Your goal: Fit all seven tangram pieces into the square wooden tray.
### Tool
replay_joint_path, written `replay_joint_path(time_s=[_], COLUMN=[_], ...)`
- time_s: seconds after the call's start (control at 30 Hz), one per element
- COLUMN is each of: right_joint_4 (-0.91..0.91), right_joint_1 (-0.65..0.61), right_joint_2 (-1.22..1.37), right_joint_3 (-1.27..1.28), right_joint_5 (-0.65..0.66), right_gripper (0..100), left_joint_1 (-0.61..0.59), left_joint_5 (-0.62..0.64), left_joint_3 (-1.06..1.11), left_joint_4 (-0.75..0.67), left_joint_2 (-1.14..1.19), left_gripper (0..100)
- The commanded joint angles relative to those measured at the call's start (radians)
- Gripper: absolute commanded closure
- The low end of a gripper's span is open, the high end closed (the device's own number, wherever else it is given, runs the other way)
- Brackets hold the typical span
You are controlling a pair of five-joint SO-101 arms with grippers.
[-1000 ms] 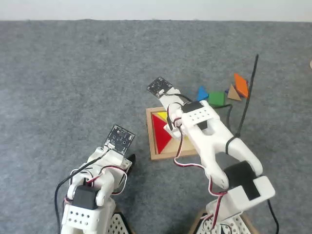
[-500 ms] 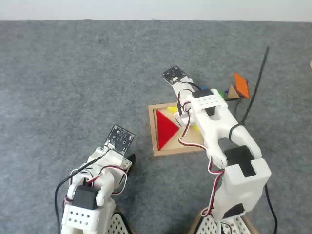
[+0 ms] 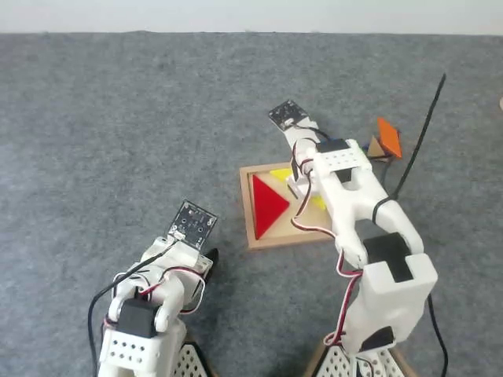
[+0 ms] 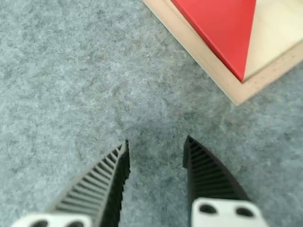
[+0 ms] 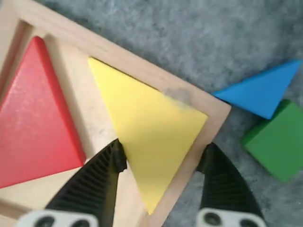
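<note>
My left gripper (image 4: 156,142) is hanging over the carpet (image 4: 71,71), jaws apart with nothing in them, and a corner of the square wooden tray (image 4: 213,78) is sitting just ahead of its tips. My right gripper (image 5: 162,145) is the one doing the work: it's partway open and closing, straddling the yellow triangle (image 5: 151,118), and it isn't looking clamped on it. I'm guessing that piece is riding up on the rim by the finger nearer the blue triangle (image 5: 260,92). So I'm thinking the trick is nudging it inward toward the red triangle (image 5: 33,113) and letting it drop flat, going slow so the tray isn't sliding. Inside the tray I'm counting just red and yellow, with bare wood showing between them. The blue triangle and the green square (image 5: 279,142) are lying on the carpet just outside the tray, past my right gripper
</note>
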Motion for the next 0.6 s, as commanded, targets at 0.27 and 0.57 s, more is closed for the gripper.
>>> replay_joint_path(time_s=[0.27, 0.57], right_joint_4=[0.008, 0.008], right_joint_1=[0.073, 0.088], right_joint_2=[-0.016, -0.110], right_joint_3=[-0.123, -0.104], right_joint_5=[0.069, 0.069], right_gripper=[87.6, 87.6], left_joint_1=[0.006, 0.006], left_joint_5=[0.008, 0.008], left_joint_3=[-0.013, -0.013], left_joint_4=[0.006, 0.006], left_joint_2=[-0.020, -0.020], left_gripper=[82, 82])
